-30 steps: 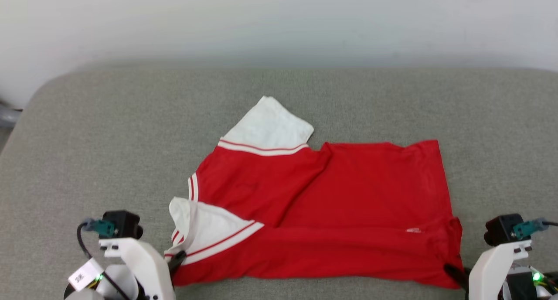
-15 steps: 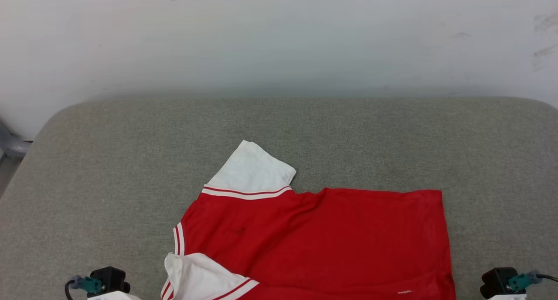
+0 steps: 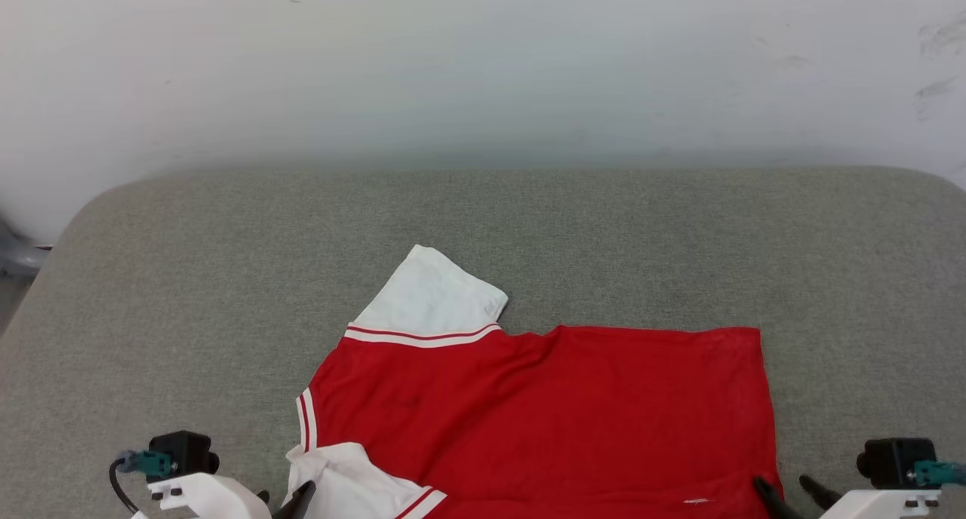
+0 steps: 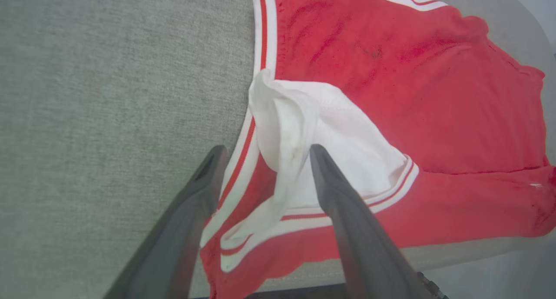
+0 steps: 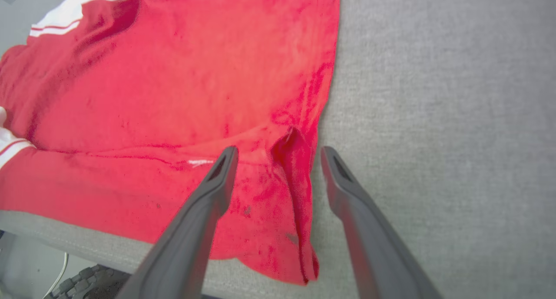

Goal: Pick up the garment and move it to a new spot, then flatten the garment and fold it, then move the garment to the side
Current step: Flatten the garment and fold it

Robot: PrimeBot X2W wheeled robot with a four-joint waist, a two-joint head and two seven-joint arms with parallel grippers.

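- Since both pincers stand wide open with nothing in them, how far along would folks say this robot is? A bunched white sleeve [image 4: 347,138] lies loose between the fingers of the left pincer [image 4: 266,149], and a puckered hem corner [image 5: 295,160] sits between those of the right pincer [image 5: 279,149]. Neither one is pinching.

- Early-middle, by the look of it. The shirt [image 3: 543,406] is down on the cushion [image 3: 528,225], spread out ahead of both sets of fingertips and running from one pincer across to the other. So the pick-up-and-move part reads as done.

- Flat, though?

- Mostly, not fully. The big red panel ahead of the right pincer looks smooth, and the far sleeve [image 3: 434,293], well beyond the left pincer's tips, lies neat. But the sleeve at the left pincer is crumpled and flopped onto the body, and that hem corner stands up in a ridge. There's also a long crease running across just ahead of both pincers. Can't tell if that's a first fold or just slack.

- So what's left?

- Smoothing those two spots, then the actual folding, then shifting it to the side. Thin, floppy fabric, so it probably won't hold its shape when dragged.
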